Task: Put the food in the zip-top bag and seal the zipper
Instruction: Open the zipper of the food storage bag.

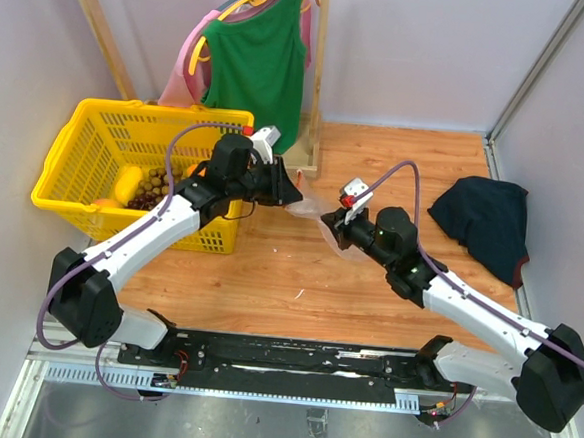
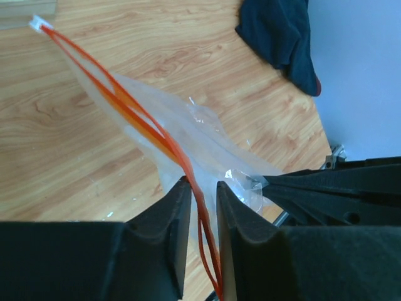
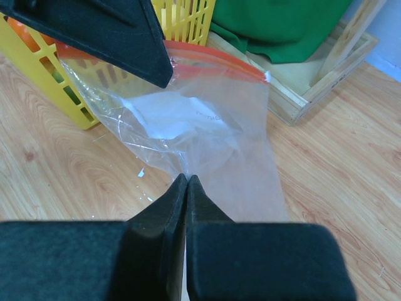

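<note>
Held mid-frame above the wooden worktop [image 1: 269,268], the zip-top bag [image 3: 207,125] looks light, limp and slippery, so the stiffer zipper [image 2: 135,116], between the nearly closed left pincer [image 2: 202,194], grips best; the right pincer [image 3: 187,182] pinches its film.

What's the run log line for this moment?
left gripper: closing on zipper | right gripper: shut on bag | bag: empty, held up | food: in basket
</note>
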